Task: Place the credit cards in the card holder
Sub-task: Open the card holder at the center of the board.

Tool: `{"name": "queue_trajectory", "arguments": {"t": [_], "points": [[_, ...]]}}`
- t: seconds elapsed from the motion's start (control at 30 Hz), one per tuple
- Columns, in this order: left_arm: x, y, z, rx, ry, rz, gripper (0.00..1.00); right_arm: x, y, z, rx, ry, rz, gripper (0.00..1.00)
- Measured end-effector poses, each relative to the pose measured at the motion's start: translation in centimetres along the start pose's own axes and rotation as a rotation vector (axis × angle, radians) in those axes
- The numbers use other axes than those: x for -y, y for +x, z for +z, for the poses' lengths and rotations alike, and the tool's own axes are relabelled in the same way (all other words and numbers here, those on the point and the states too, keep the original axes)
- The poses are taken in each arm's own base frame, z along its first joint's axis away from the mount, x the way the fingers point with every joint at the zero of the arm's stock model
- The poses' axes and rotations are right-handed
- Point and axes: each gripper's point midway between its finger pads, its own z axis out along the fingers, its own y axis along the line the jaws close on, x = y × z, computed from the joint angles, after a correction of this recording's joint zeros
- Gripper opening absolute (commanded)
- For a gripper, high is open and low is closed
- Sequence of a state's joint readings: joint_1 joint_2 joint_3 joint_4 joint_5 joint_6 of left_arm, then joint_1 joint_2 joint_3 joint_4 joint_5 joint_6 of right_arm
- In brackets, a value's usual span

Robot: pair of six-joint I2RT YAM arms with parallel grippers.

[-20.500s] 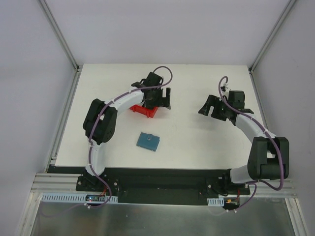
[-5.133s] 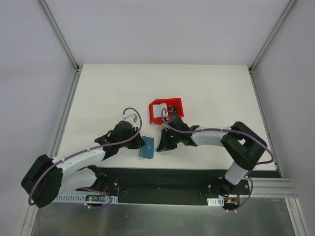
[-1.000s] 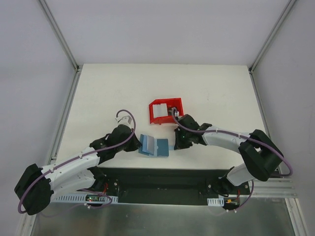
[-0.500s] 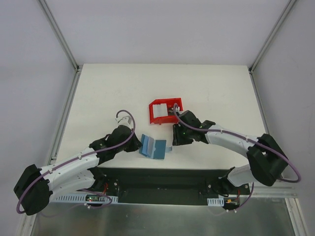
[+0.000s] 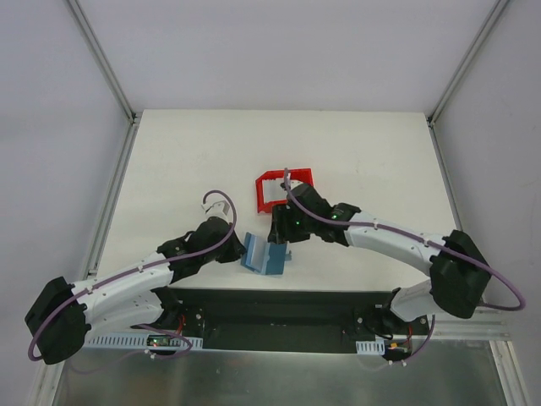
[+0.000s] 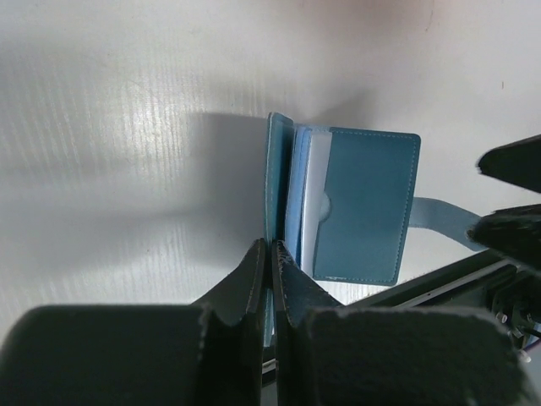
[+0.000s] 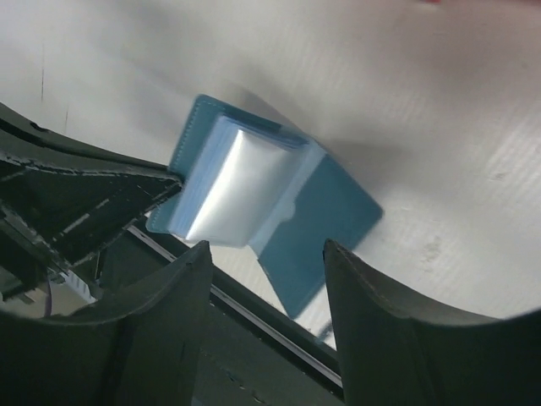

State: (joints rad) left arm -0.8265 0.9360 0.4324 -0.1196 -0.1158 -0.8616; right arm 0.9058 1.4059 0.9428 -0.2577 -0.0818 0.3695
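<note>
The teal card holder [image 5: 269,256] lies open near the table's front edge. My left gripper [image 5: 239,251] is shut on its left flap [image 6: 275,182], which stands on edge. Pale inner pockets [image 6: 314,199] and the right flap [image 6: 365,207] face up, and the snap tab [image 6: 439,216] trails to the right. My right gripper [image 5: 280,236] hovers just above the holder, open with nothing between its fingers. In the right wrist view the holder [image 7: 325,224] and its clear sleeves [image 7: 228,186] lie beyond the right gripper [image 7: 266,247]. No credit cards show clearly; the right arm hides much of the bin's inside.
A red plastic bin [image 5: 260,188] stands just behind the holder, half covered by the right arm. The black base rail [image 5: 279,300] runs along the near table edge, close to the holder. The left gripper's body [image 7: 80,199] fills the left of the right wrist view.
My right gripper has opened, let go of the holder's right side and moved left over the holder. The holder's right flap still lies open. The left gripper stays shut on the left flap.
</note>
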Motion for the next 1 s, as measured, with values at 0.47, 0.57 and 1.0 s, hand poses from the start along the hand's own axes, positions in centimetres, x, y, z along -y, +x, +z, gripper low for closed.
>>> {"name": "queue_trajectory", "arguments": {"t": [0.47, 0.57, 1.0], "points": [[0.8, -0.7, -0.8, 0.040, 0.027, -0.026, 0.00, -2.9, 2.3, 4.6, -0.102, 0.025, -0.038, 0.61], [0.9, -0.7, -0.9, 0.041, 0.030, -0.029, 0.00, -2.6, 2.8, 5.1, -0.119, 0.036, -0.036, 0.61], [0.0, -0.5, -0.6, 0.051, -0.005, -0.069, 0.00, -3.5, 3.1, 5.5, -0.135, 0.011, -0.045, 0.60]]}}
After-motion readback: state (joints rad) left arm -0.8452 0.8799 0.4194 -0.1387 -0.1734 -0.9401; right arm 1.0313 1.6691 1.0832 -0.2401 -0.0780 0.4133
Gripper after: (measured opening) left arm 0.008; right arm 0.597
